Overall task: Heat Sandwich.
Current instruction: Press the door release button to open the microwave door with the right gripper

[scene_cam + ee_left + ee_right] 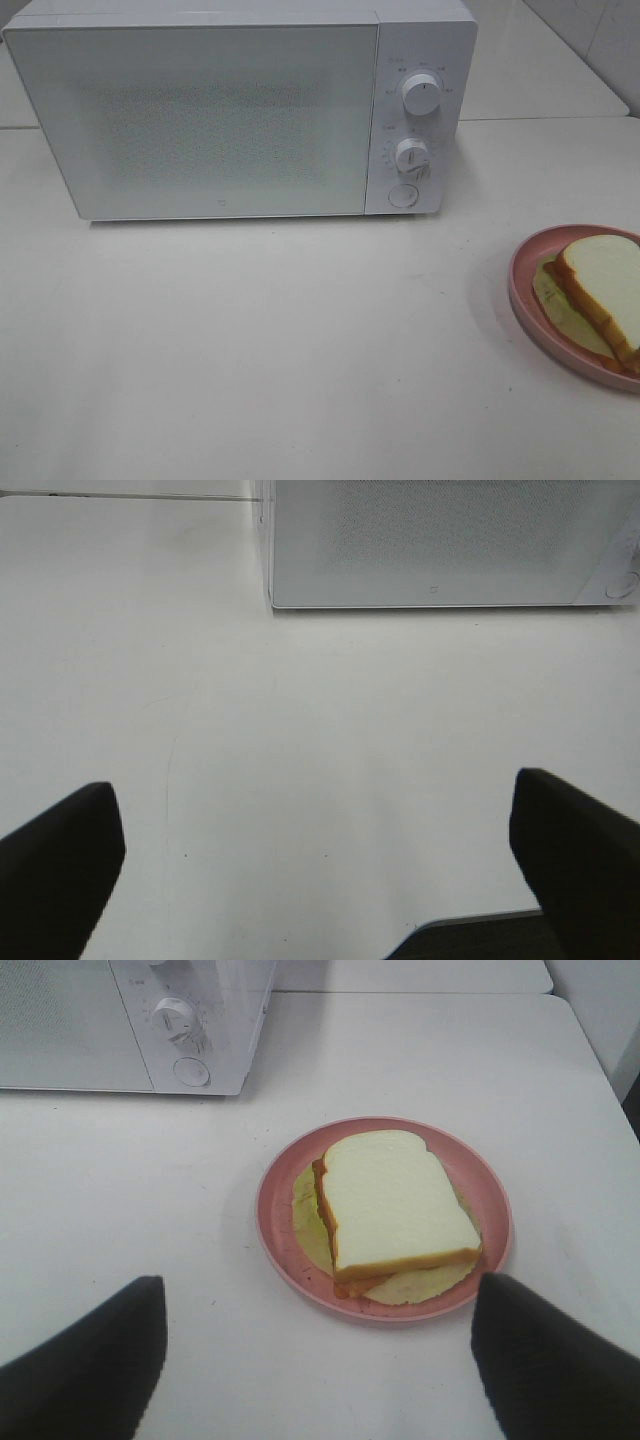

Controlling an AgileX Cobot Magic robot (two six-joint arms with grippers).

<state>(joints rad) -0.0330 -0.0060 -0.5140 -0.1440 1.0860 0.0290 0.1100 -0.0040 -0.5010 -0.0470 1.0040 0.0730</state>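
A white table (250, 340) carries a microwave (240, 110) and pink plate (525, 290).

A wide white table (250, 350) fills nearly everything in sight, its top smooth and faintly scuffed, with a few thin marks and specks. A seam (545, 118) runs across it toward the back, where a second white slab (530, 60) butts against the first. At the far right corner a pale wall (600, 30) rises. The light is soft and even, throwing only faint shadows.
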